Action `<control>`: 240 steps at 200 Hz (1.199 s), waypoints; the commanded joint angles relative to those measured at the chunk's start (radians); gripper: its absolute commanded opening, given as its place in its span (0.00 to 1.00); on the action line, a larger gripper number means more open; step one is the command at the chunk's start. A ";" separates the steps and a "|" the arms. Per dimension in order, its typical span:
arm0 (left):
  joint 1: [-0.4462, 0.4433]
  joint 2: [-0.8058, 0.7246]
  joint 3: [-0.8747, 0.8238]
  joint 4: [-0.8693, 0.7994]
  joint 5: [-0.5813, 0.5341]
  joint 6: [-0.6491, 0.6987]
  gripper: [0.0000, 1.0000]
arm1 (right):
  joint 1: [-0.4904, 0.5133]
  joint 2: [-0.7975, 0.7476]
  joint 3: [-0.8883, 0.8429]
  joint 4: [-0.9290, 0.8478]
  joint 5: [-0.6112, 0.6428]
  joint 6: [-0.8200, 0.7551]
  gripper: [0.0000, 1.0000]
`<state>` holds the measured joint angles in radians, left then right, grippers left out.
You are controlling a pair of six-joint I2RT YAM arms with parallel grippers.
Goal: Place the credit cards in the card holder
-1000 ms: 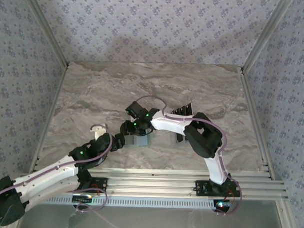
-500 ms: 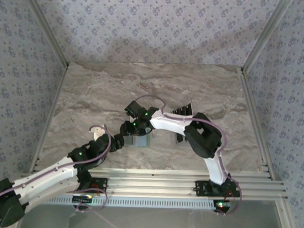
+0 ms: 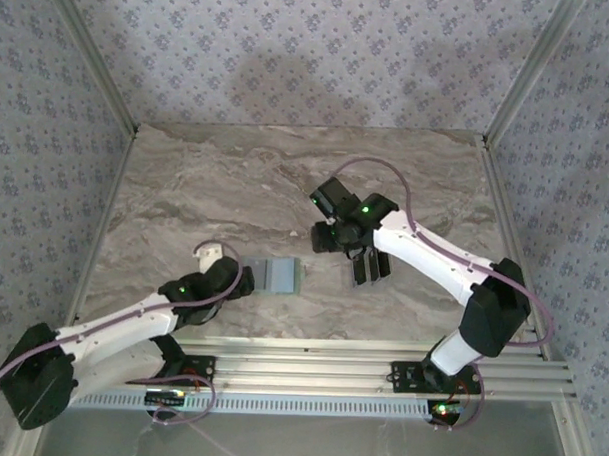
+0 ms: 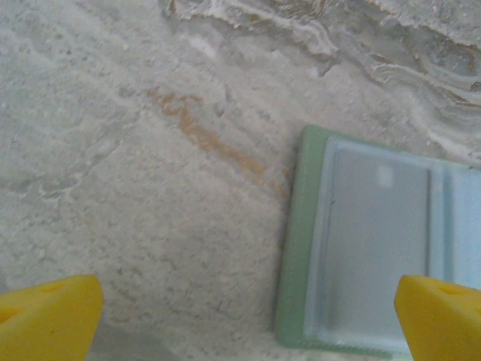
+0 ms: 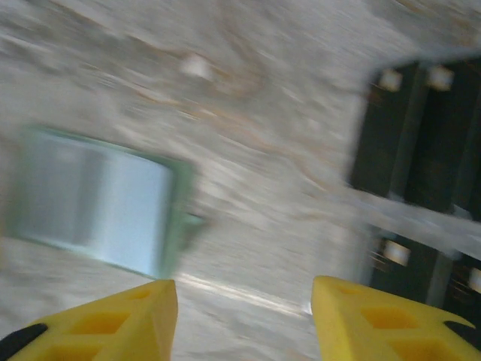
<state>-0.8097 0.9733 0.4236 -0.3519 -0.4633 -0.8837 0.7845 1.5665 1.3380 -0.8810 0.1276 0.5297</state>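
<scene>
The right gripper has swung away from the card holder and hangs between it and the credit cards, jaws apart and empty. The left gripper, spread wide, sits at the holder's left edge.

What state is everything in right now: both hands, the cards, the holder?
left hand, open wide, empty
right hand, open, empty
card holder, flat on the table, ungripped
credit cards, on the table, apart from the holder, ungripped
</scene>
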 commanded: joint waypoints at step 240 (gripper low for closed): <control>0.046 0.217 0.149 0.040 0.048 0.111 1.00 | -0.051 0.122 -0.129 -0.095 0.131 -0.025 0.25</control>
<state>-0.7658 1.1946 0.5808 -0.3336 -0.4114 -0.7818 0.7414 1.7088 1.2198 -0.9676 0.2703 0.4969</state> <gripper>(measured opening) 0.997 0.253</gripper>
